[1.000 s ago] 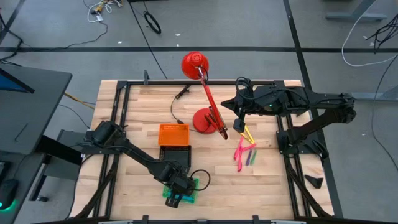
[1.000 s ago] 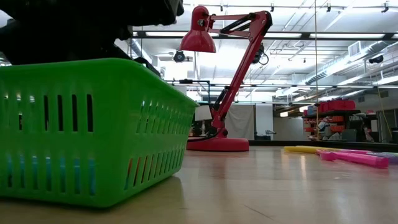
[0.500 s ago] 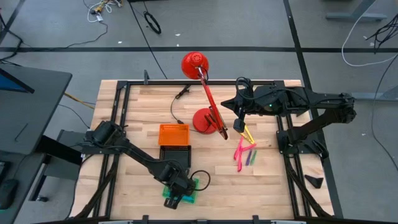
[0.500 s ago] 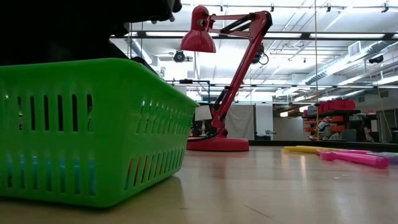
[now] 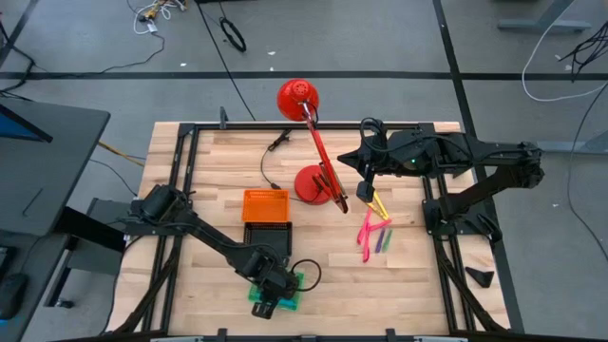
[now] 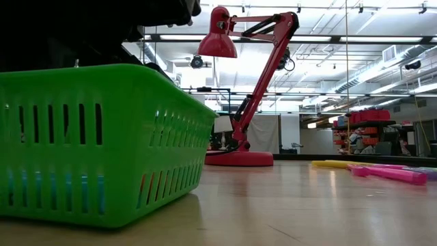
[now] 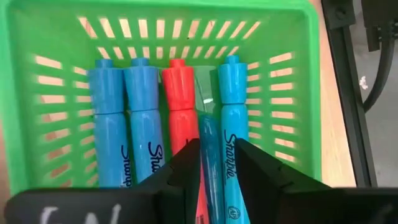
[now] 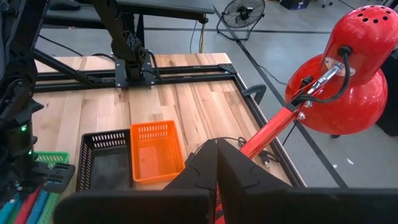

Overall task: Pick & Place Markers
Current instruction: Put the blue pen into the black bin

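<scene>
The green tray (image 5: 296, 282) sits near the table's front edge, and my left gripper (image 5: 271, 302) points down into it. In the left wrist view the tray (image 7: 186, 25) holds several markers side by side: blue ones (image 7: 109, 124), a red one (image 7: 180, 106) and another blue (image 7: 233, 118). My left gripper (image 7: 217, 146) is open, its fingers apart above a blurred blue marker (image 7: 210, 134). More markers lie on the table at the right: yellow (image 5: 378, 202), pink (image 5: 366, 233), green (image 5: 385, 239). My right gripper (image 8: 216, 149) hangs shut and empty above them.
An orange tray (image 5: 265, 205) and a black tray (image 5: 256, 234) stand just beyond the green one. A red desk lamp (image 5: 314, 142) with its round base (image 5: 312, 182) stands at the table's middle back, its arm slanting toward the loose markers. Bare wood lies between the trays and the markers.
</scene>
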